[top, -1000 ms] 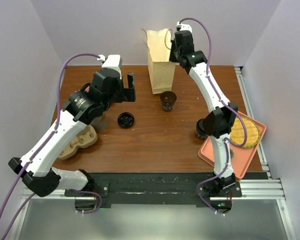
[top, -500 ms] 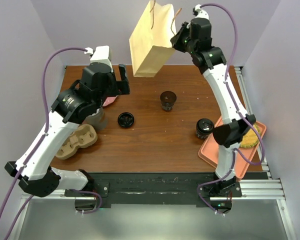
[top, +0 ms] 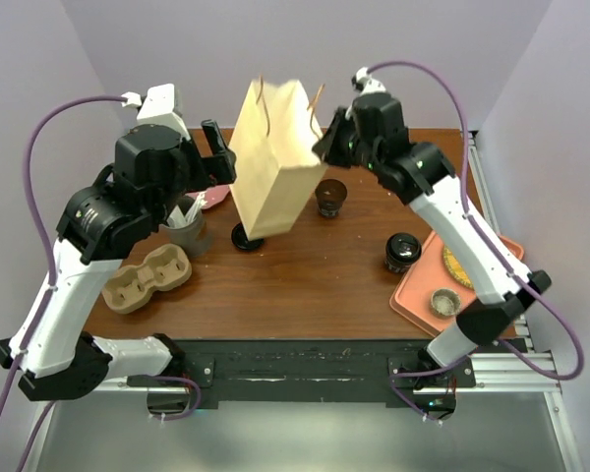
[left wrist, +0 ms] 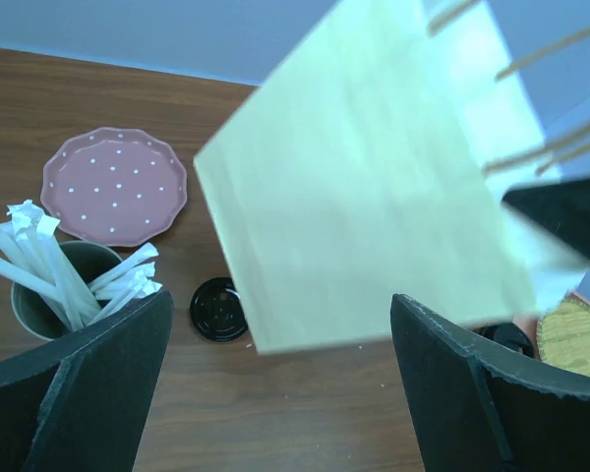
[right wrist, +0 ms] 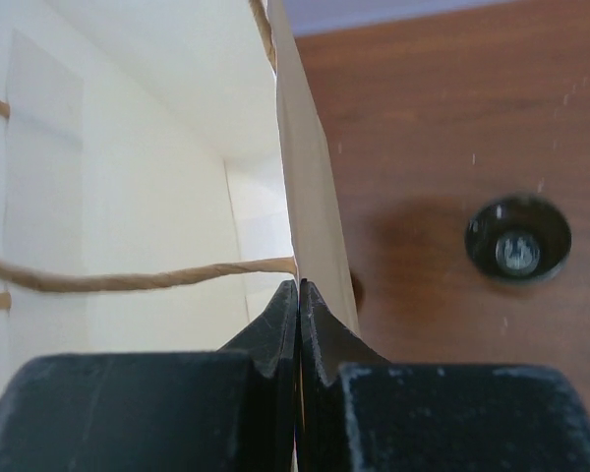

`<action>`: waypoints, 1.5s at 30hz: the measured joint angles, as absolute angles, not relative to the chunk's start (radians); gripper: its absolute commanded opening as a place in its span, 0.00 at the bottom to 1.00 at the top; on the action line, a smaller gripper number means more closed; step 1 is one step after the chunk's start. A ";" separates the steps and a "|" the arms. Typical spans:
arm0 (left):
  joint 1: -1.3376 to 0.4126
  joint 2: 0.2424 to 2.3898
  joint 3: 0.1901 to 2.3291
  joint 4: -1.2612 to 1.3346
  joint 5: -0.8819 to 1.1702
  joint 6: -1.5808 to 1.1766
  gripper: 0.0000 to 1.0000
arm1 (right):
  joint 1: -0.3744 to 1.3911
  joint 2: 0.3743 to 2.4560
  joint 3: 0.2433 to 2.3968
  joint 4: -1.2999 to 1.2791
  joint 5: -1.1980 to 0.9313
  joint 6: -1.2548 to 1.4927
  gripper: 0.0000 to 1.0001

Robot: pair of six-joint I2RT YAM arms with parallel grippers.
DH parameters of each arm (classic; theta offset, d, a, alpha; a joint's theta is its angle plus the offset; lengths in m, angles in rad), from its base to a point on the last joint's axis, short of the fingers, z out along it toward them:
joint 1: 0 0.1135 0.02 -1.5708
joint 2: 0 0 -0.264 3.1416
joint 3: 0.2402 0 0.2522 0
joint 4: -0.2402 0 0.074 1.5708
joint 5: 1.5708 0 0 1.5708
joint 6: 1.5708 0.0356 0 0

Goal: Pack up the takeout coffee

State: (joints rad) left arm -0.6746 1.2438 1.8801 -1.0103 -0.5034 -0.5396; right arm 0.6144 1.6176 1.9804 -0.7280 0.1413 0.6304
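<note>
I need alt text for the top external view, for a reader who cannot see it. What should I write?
The right arm's fingers pinch the top edge of a brown paper bag and hold it tilted above a wooden table. The left arm's fingers stand open beside the bag; a lidded coffee cup stands near an orange tray.

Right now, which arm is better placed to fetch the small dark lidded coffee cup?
Left, probably. The right gripper is shut on the tan paper bag, holding it aloft; the left gripper is open and empty, though the lidded cup stands far from it.
</note>
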 measured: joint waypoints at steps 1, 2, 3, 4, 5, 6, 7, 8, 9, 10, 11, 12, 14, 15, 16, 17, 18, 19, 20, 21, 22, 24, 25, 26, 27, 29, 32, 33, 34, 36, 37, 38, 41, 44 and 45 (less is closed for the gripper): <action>-0.674 1.237 1.884 -1.019 -0.499 -0.540 0.98 | 0.635 1.588 1.936 -0.736 0.145 0.638 0.00; -0.675 1.233 1.888 -1.027 -0.491 -0.540 0.98 | 0.661 1.552 1.882 -0.744 0.155 0.649 0.00; -0.675 1.232 1.890 -1.031 -0.480 -0.539 0.98 | 0.688 1.517 1.831 -0.752 0.170 0.664 0.00; -0.675 1.231 1.890 -1.035 -0.464 -0.539 0.98 | 0.707 1.494 1.799 -0.762 0.179 0.676 0.00; -0.674 1.233 1.890 -1.042 -0.447 -0.539 0.98 | 0.743 1.459 1.752 -0.767 0.197 0.696 0.00; -0.674 1.237 1.890 -1.050 -0.435 -0.539 0.98 | 0.766 1.436 1.723 -0.772 0.210 0.712 0.00; -0.674 1.242 1.890 -1.063 -0.420 -0.539 0.98 | 0.796 1.411 1.689 -0.780 0.229 0.733 0.00; -0.675 1.247 1.889 -1.071 -0.412 -0.539 0.98 | 0.826 1.390 1.663 -0.791 0.246 0.753 0.00; -0.674 1.251 1.886 -1.078 -0.402 -0.540 0.98 | 0.854 1.372 1.641 -0.799 0.265 0.772 0.00; -0.674 1.255 1.880 -1.084 -0.392 -0.540 0.98 | 0.883 1.360 1.625 -0.812 0.287 0.791 0.00; -0.674 1.257 1.871 -1.086 -0.384 -0.540 0.98 | 0.905 1.354 1.620 -0.826 0.304 0.806 0.00; -0.674 1.258 1.861 -1.087 -0.376 -0.540 0.98 | 0.929 1.353 1.620 -0.844 0.329 0.824 0.00; -0.674 1.261 1.843 -1.087 -0.361 -0.540 0.98 | 0.979 1.357 1.623 -0.886 0.394 0.861 0.00; -0.674 1.262 1.830 -1.087 -0.353 -0.540 0.98 | 1.004 1.363 1.631 -0.921 0.433 0.884 0.00; -0.674 1.264 1.819 -1.086 -0.347 -0.540 0.98 | 1.019 1.368 1.634 -0.941 0.456 0.899 0.00; -0.675 1.267 1.813 -1.087 -0.342 -0.540 0.98 | 1.038 1.371 1.636 -0.963 0.485 0.921 0.00; -0.674 1.272 1.805 -1.087 -0.337 -0.540 0.98 | 1.052 1.372 1.636 -0.986 0.508 0.941 0.00; -0.674 1.278 1.801 -1.088 -0.333 -0.540 0.98 | 1.063 1.372 1.634 -1.006 0.525 0.962 0.00; -0.674 1.285 1.801 -1.089 -0.330 -0.540 0.98 | 1.069 1.371 1.633 -1.022 0.540 0.977 0.00; -0.674 1.293 1.801 -1.089 -0.326 -0.540 0.98 | 1.074 1.365 1.621 -1.031 0.556 1.002 0.00; -0.674 1.299 1.801 -1.089 -0.321 -0.539 0.98 | 1.075 1.357 1.604 -1.040 0.568 1.025 0.00; -0.674 1.310 1.801 -1.088 -0.313 -0.537 0.98 | 1.076 1.332 1.563 -1.064 0.591 1.073 0.02; -0.675 1.313 1.800 -1.085 -0.305 -0.533 0.98 | 1.077 1.320 1.547 -1.080 0.597 1.095 0.08; -0.674 1.313 1.794 -1.078 -0.296 -0.530 0.98 | 1.078 1.312 1.537 -1.094 0.605 1.115 0.09; -0.674 1.313 1.790 -1.073 -0.287 -0.528 0.98 | 1.080 1.300 1.527 -1.113 0.617 1.141 0.14; -0.674 1.313 1.778 -1.052 -0.264 -0.520 0.98 | 1.085 1.288 1.520 -1.135 0.622 1.177 0.21; -0.674 1.315 1.755 -1.023 -0.234 -0.505 0.98 | 1.089 1.287 1.517 -1.145 0.618 1.211 0.39; -0.675 1.316 1.750 -1.016 -0.228 -0.503 0.98 | 1.089 1.289 1.518 -1.144 0.617 1.216 0.43; -0.674 1.319 1.741 -1.005 -0.220 -0.500 0.98 | 1.089 1.292 1.518 -1.143 0.613 1.216 0.45; -0.674 1.322 1.718 -0.987 -0.210 -0.491 0.97 | 1.090 1.303 1.519 -1.141 0.610 1.214 0.49; -0.674 1.325 1.705 -0.980 -0.206 -0.487 0.97 | 1.091 1.310 1.523 -1.140 0.606 1.211 0.50; -0.675 1.327 1.695 -0.977 -0.204 -0.486 0.97 | 1.091 1.317 1.532 -1.138 0.601 1.205 0.51; -0.674 1.335 1.660 -0.972 -0.199 -0.479 0.97 | 1.093 1.333 1.573 -1.127 0.565 1.158 0.53; -0.674 1.343 1.651 -0.971 -0.197 -0.475 0.97 | 1.092 1.336 1.644 -1.090 0.501 1.039 0.54; -0.674 1.343 1.651 -0.968 -0.198 -0.474 0.98 | 1.093 1.336 1.675 -1.075 0.479 0.990 0.55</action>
